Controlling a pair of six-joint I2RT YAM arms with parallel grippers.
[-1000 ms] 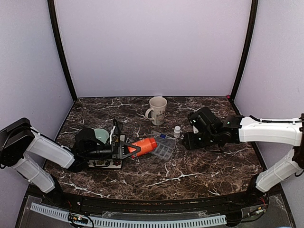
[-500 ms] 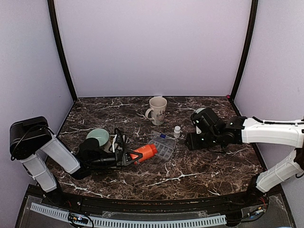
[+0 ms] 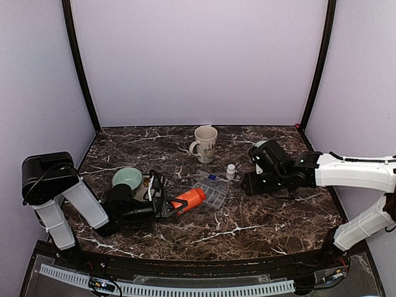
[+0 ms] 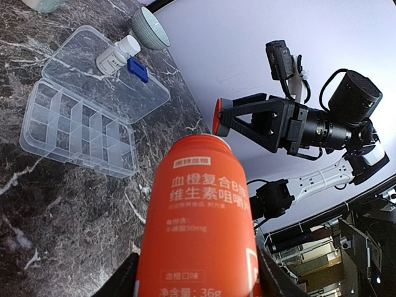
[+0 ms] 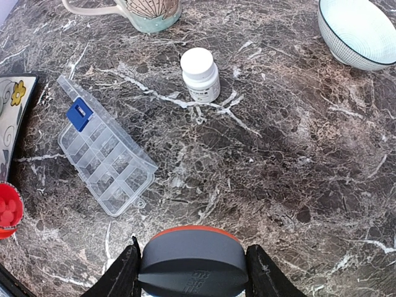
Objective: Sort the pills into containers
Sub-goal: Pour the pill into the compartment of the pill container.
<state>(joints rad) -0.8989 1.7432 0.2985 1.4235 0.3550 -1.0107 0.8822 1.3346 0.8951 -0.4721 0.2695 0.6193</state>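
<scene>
Top external view: we see left gripper [image 3: 168,205] low over table [image 3: 247,229] front left, fingers clamped on orange bottle [image 3: 189,198]. Bottle tilted, mouth just beside clear organiser box [image 3: 211,193] near table middle, lid open. Right gripper [image 4: 224,119] right of box, fingers clamped on round cap [image 5: 192,258]. Small white bottle [image 5: 200,74] stands behind box.

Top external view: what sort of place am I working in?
Probably a lab test booth: plain pale walls enclose a marble-patterned table, with the left arm and right arm mounted at its near edge.
</scene>
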